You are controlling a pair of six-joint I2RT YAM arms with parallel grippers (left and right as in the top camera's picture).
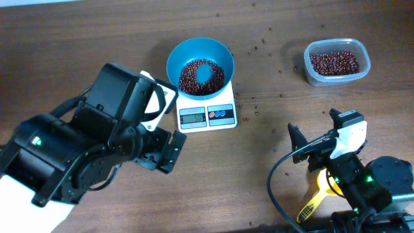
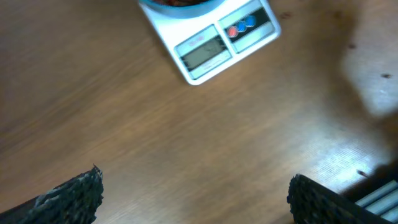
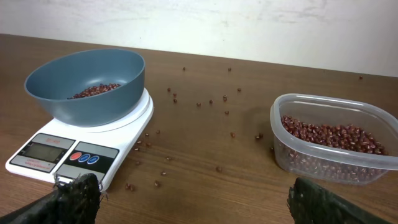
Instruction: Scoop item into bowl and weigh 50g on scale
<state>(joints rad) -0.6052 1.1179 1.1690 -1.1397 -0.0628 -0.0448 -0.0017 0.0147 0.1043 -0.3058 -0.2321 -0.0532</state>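
**End effectors.** The left end effector (image 2: 199,208) is spread wide and holds nothing. It hangs over bare surface (image 1: 77,39), just in front of the scale (image 1: 207,116). The right end effector (image 3: 193,199) is also spread wide and empty, facing the gap between the scale and the tub (image 1: 366,61).

**Location of task items.** The bowl (image 3: 87,93) stands upright on the scale platform. A shallow ring of beans (image 1: 194,77) lies on its bottom, leaving the middle bare. The rest of the stock is in the clear tub, well apart to the right. The display is too small to read reliably.

**Handling.** The beans are small, hard, smooth and light. Expect them to roll and bounce, and do not pinch them singly; move them with a scoop. The bowl is light, stiff plastic with slick walls. Grip it at the rim, one finger inside and one outside. It rests loose on the platform, so any nudge will likely disturb the reading. The scale is light and may slide.

**Obstructions.**
- Stray beans (image 3: 199,104) litter the surface between the scale and the tub.
- A yellow tool (image 1: 310,204), probably the scoop, lies partly hidden beneath the right arm.
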